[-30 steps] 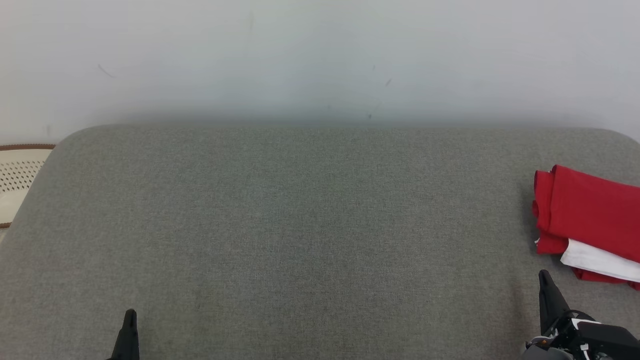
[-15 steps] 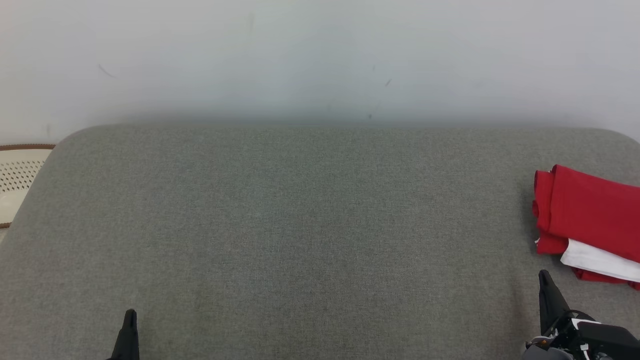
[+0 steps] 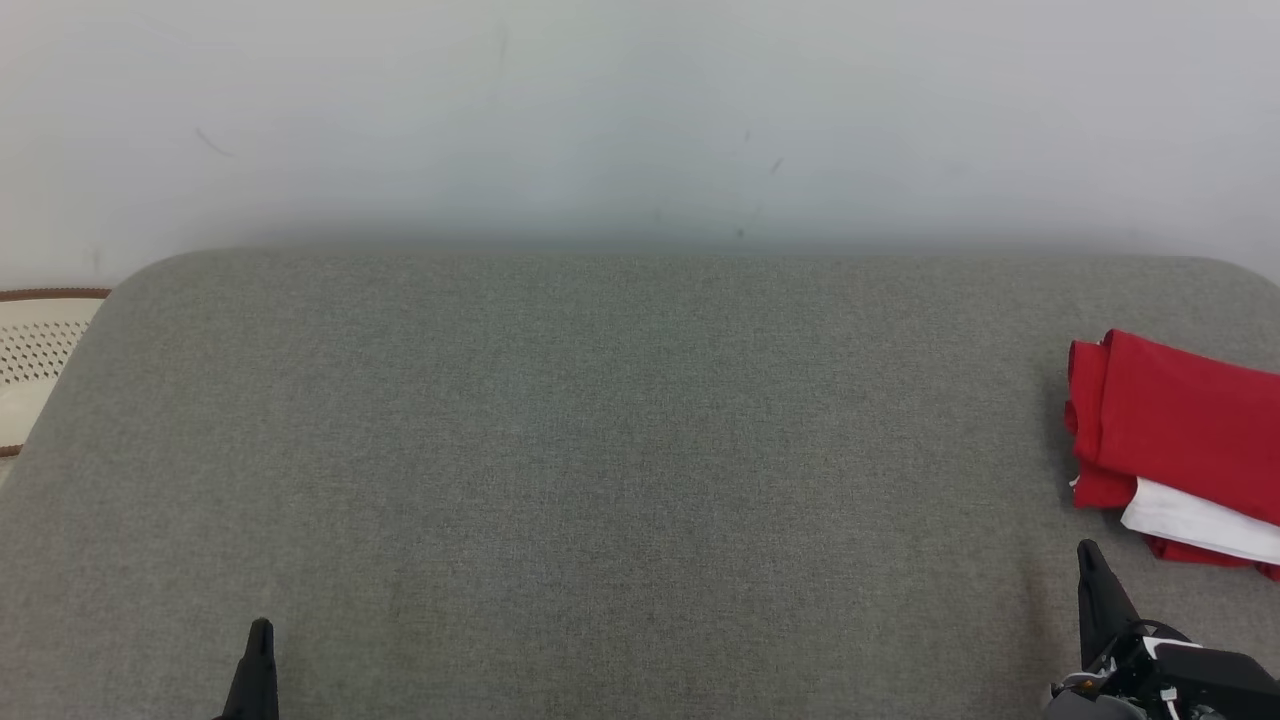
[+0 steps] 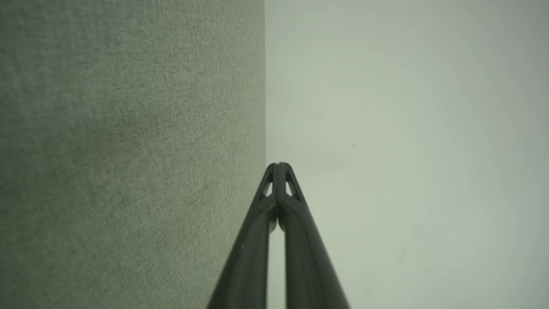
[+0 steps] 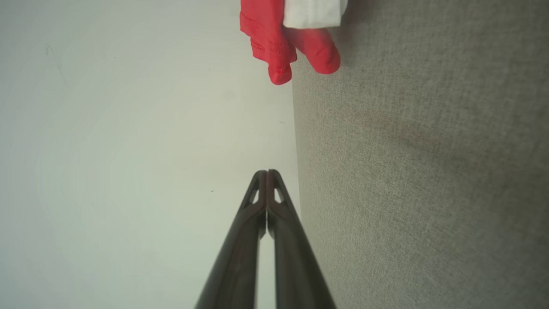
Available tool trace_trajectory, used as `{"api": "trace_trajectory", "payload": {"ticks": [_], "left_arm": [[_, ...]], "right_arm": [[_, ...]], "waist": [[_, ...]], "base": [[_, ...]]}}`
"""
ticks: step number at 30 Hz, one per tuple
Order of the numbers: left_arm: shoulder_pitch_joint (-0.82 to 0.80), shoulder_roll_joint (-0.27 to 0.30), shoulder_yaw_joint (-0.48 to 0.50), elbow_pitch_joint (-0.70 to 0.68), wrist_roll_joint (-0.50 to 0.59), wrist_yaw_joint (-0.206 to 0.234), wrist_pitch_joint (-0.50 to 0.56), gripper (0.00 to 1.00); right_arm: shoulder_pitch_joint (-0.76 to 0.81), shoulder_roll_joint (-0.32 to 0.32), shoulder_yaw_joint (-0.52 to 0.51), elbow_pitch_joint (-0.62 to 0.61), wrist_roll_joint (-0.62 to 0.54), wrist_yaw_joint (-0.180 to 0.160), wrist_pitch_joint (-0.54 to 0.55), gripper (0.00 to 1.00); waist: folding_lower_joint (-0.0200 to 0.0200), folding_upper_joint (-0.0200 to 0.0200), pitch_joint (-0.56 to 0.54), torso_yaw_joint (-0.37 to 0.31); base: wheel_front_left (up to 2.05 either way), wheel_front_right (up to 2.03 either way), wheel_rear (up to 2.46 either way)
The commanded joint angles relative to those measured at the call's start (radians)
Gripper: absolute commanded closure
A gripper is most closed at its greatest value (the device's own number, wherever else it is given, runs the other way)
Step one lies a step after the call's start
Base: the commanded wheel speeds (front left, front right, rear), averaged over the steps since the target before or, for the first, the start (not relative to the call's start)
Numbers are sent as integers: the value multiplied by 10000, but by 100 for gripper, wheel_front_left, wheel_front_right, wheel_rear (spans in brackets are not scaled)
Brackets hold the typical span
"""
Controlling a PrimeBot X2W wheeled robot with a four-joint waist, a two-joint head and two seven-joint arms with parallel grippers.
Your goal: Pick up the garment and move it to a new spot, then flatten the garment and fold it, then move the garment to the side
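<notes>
The garment (image 3: 1180,440), red with a white band, lies folded at the far right edge of the grey cushioned surface (image 3: 620,450). Its red end and white strip (image 5: 296,34) reach the top of the right wrist view. My right gripper (image 3: 1088,556) stands shut just in front of the garment, apart from it, with nothing between its fingers (image 5: 266,174). Low at the left, my left gripper (image 3: 260,630) is shut too, fingertips pressed together (image 4: 278,165), holding nothing.
A pale wall (image 3: 640,120) rises behind the grey surface. A cream perforated object with a brown rim (image 3: 40,350) sits off the surface's left edge. The surface's corners are rounded.
</notes>
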Motion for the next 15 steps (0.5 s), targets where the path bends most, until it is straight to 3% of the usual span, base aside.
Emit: {"api": "trace_trajectory", "payload": {"ticks": [1,15], "left_arm": [[-4,36,-4,-16,-42,-31,-13,100],[-3,36,-3,-17,-42,-31,-14,100]], "right_arm": [[30,18,4,1,44,4,21,100],[30,18,5,1,45,4,20,100]], "waist": [[0,0,0,0],[0,0,0,0]], "base": [[0,0,0],[0,0,0]]}}
